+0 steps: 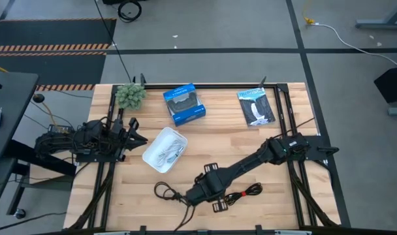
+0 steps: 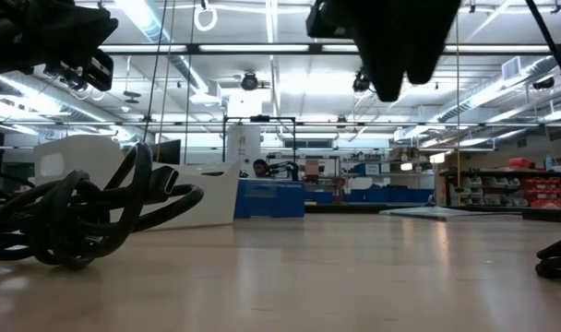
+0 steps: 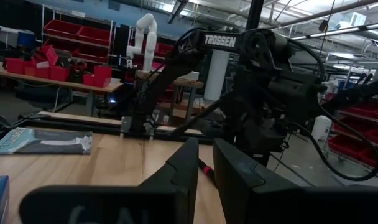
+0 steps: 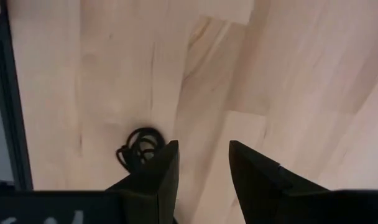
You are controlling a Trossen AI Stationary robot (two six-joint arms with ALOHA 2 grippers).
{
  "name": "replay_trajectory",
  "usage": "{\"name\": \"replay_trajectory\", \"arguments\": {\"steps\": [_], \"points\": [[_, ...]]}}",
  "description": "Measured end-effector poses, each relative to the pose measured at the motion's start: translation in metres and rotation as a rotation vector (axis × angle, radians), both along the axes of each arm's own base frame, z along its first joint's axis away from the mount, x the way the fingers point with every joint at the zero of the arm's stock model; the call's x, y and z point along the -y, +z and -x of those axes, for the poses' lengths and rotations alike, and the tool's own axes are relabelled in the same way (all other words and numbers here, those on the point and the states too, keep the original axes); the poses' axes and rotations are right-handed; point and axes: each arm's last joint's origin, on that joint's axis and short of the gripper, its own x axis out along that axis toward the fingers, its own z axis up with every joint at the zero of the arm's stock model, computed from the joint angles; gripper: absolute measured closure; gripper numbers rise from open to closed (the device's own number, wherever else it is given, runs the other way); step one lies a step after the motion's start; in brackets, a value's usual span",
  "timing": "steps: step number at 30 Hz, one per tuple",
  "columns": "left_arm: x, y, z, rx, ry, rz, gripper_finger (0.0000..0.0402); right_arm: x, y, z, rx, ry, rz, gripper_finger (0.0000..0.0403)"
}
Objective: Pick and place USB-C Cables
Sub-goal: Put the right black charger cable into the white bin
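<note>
A coiled black cable [image 1: 166, 191] lay on the bare wood near the table's front edge, just beside the right gripper [image 1: 193, 195], with a black-and-red cable [image 1: 244, 191] on the arm's other side and a white cable [image 1: 169, 151] already in the white tray [image 1: 153, 156]. The likeliest slip was a closure catching only one loop, or the table beside the coil, since the wrist camera showed the coil [image 4: 139, 147] off to one side of the fingers [image 4: 167, 165]. The right gripper stood partly open and empty above the wood. The left gripper [image 3: 201, 168] waited near the tray, its fingers narrowly parted and holding nothing.
</note>
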Motion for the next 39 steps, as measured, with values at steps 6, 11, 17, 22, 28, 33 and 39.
{"name": "replay_trajectory", "arguments": {"steps": [6, 11, 17, 22, 28, 33, 39], "points": [[0.0, 0.0, 0.0, 0.0, 0.001, 0.0, 0.0345, -0.004, 0.014, 0.014, 0.024, -0.036, 0.017, 0.0258], [0.0, 0.0, 0.0, 0.0, 0.0, 0.0, 0.0345, 0.006, 0.045, 0.033, 0.091, -0.096, 0.04, 0.0258], [0.0, 0.0, 0.0, 0.0, 0.0, 0.0, 0.0345, 0.024, 0.103, 0.065, 0.218, -0.203, -0.032, 0.0266], [0.0, 0.0, 0.0, 0.0, 0.0, -0.001, 0.0345, 0.039, 0.149, 0.098, 0.325, -0.294, -0.112, 0.028], [0.0, 0.0, 0.0, 0.0, 0.0, 0.0, 0.0345, 0.042, 0.164, 0.126, 0.35, -0.306, -0.129, 0.0285], [0.0, 0.0, 0.0, 0.0, 0.0, 0.0, 0.0345, 0.034, 0.148, 0.136, 0.294, -0.265, -0.092, 0.0286], [0.0, 0.0, 0.0, 0.0, 0.0, 0.0, 0.0345, 0.028, 0.112, 0.134, 0.178, -0.249, -0.064, 0.0285]]}}
